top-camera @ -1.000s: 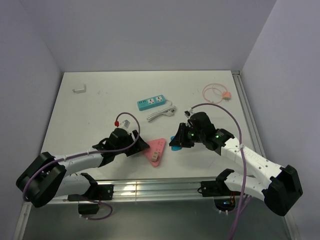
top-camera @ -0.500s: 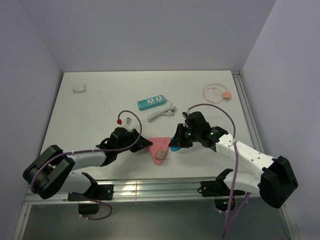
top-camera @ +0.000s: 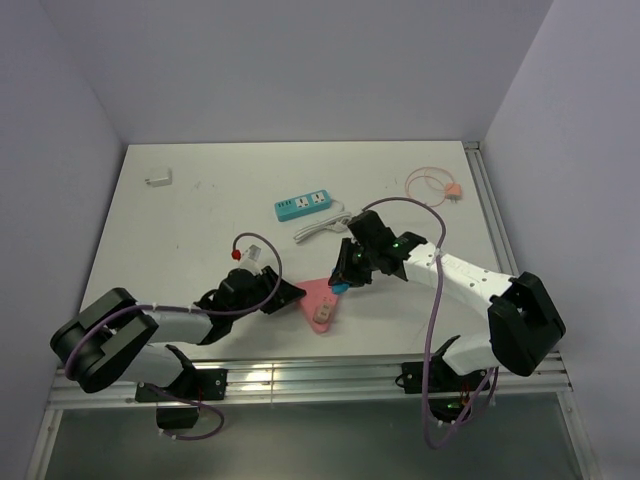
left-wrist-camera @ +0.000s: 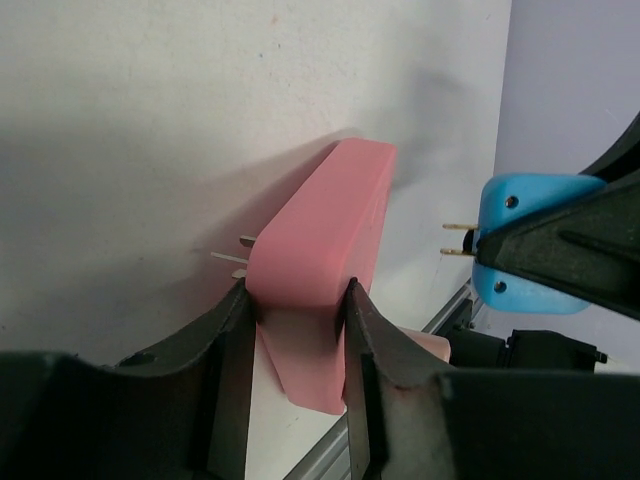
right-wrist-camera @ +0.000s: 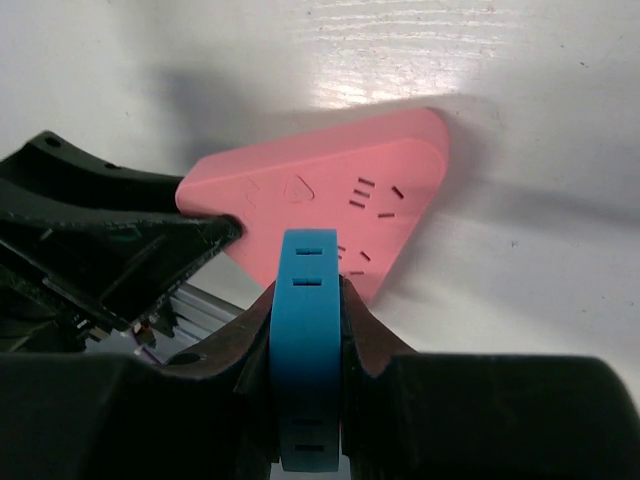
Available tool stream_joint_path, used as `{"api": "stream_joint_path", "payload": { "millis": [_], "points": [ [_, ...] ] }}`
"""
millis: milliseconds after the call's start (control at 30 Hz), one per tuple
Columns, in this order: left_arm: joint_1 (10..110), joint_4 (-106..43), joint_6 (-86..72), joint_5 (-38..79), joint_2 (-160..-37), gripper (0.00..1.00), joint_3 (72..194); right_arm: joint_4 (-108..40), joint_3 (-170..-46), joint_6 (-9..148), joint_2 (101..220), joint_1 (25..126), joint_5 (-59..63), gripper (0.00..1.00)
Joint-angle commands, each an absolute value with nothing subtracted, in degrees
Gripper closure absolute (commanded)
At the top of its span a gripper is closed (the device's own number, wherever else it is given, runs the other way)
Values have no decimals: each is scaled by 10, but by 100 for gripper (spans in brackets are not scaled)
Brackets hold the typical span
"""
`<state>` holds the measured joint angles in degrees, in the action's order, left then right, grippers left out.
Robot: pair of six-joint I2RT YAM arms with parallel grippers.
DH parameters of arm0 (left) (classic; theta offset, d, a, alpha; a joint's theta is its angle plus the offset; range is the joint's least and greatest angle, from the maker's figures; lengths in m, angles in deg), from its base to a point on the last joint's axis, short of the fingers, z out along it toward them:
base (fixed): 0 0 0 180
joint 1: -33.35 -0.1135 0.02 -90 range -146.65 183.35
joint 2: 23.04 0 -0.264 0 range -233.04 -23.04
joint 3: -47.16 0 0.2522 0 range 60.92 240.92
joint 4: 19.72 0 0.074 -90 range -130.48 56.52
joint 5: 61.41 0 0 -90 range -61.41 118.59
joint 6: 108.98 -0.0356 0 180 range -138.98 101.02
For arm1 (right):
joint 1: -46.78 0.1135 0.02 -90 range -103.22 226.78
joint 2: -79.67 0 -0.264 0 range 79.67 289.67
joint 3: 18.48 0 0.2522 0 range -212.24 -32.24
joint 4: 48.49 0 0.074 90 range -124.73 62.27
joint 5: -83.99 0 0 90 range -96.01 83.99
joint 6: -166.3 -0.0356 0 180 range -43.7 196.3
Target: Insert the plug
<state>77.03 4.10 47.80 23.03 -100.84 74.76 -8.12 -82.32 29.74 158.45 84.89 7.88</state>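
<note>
**Blue plug held at the pink adapter, pins not yet in**

Two arms reach over the white table (top-camera: pixel 190 215), and each has one thing in its claw.

The left gripper (top-camera: pixel 292 294) (left-wrist-camera: pixel 297 315) is clamped on the one pink adapter (top-camera: pixel 320 303) (left-wrist-camera: pixel 325 225) (right-wrist-camera: pixel 335 190). This is a flat, three-cornered block lying near the middle of the table's near edge. In the left wrist view a black finger presses each side of one corner. Three metal pins show, sticking out of the block's underside. Its upper face carries several groups of slots, seen in the right wrist view.

The right gripper (top-camera: pixel 343 280) (right-wrist-camera: pixel 307 300) is closed on the one blue plug (top-camera: pixel 340 288) (left-wrist-camera: pixel 530 245) (right-wrist-camera: pixel 308 340), gripped across its narrow sides. The plug hangs just beside and above the adapter's right edge. Its two pins (left-wrist-camera: pixel 456 240) point towards the pink block with bare table showing between them, so plug and adapter are apart.

Three other things lie on the table. One teal power strip (top-camera: pixel 303 205) sits near the centre, and its white cord (top-camera: pixel 322 227) lies bunched just beside it on the near side. One small white charger (top-camera: pixel 158 179) is in the far left corner. One loop of thin pink cable (top-camera: pixel 430 184) is in the far right corner.
</note>
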Motion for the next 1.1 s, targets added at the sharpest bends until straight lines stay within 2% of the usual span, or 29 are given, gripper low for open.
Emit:
{"api": "stream_joint_path", "payload": {
  "millis": [0, 200, 500, 633, 900, 1067],
  "points": [
    [793, 51, 453, 274, -1038, 100, 701, -69, -854, 282, 1580, 856, 33, 100],
    [815, 135, 433, 322, -1022, 100, 652, -111, -832, 292, 1589, 856, 85, 100],
    [841, 134, 410, 470, -865, 100, 588, -138, -809, 298, 1540, 870, 87, 100],
    [865, 80, 414, 529, -806, 100, 586, -168, -801, 290, 1519, 883, 70, 100],
    [888, 73, 412, 544, -792, 100, 585, -290, -785, 309, 1546, 898, 51, 100],
    [895, 41, 407, 555, -768, 100, 593, -299, -793, 328, 1571, 898, 37, 100]
  ]
}}
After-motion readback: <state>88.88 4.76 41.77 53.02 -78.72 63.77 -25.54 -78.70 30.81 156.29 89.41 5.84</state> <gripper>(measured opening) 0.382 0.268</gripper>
